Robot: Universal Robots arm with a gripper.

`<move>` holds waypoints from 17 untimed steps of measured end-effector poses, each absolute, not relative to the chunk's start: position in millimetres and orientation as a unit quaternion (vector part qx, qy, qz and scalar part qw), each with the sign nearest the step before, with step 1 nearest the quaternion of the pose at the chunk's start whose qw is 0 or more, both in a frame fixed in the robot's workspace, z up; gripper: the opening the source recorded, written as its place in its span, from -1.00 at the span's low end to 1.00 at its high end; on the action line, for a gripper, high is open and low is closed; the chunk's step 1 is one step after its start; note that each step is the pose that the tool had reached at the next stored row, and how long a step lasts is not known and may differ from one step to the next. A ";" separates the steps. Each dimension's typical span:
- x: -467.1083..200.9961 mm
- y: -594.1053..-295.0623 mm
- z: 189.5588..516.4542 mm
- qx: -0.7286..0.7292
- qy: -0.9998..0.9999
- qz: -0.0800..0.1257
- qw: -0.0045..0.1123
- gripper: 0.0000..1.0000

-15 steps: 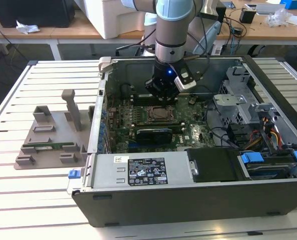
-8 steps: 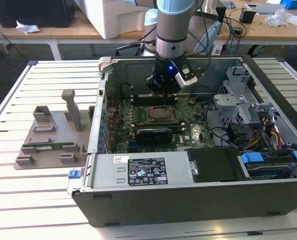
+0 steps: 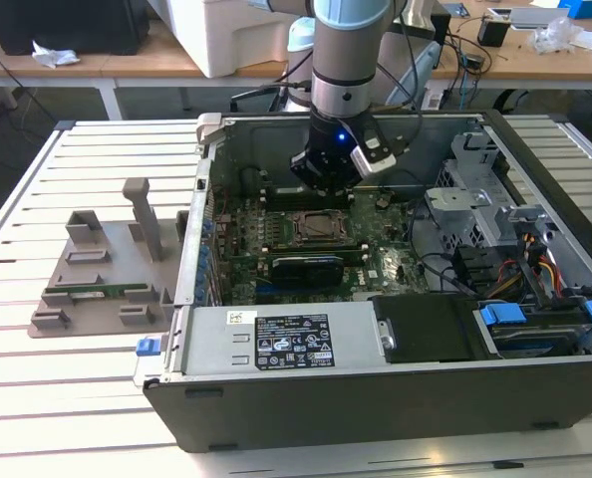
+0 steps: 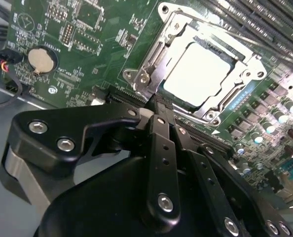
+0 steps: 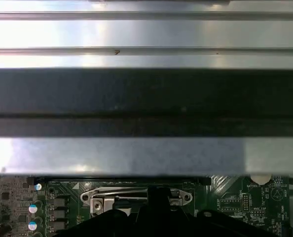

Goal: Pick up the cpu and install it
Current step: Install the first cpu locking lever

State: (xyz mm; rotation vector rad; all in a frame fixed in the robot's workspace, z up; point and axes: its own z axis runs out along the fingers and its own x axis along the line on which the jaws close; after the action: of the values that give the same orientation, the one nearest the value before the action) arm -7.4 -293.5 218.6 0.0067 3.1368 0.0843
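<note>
Inside the computer case we find the cpu seated in its socket, the gripper closed and empty above; careless descent risks striking it.

A slatted white table carries the computer case and grey fixture.

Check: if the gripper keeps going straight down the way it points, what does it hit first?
Probably the motherboard's CPU socket: the gripper points at its near frame edge, where the cpu already sits. Depth is unclear, so the first contact could be the frame rather than the chip.
</note>
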 end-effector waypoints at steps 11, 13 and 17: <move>-7.5 -294.1 238.4 0.002 1.000 0.027 0.002 -0.79; -7.5 -294.1 241.3 0.002 1.000 0.027 0.002 -0.79; -7.5 -294.1 245.5 0.002 1.000 0.027 0.002 -0.79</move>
State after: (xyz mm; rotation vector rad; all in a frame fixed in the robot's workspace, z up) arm -7.5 -294.1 245.5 0.0069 3.1367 0.0844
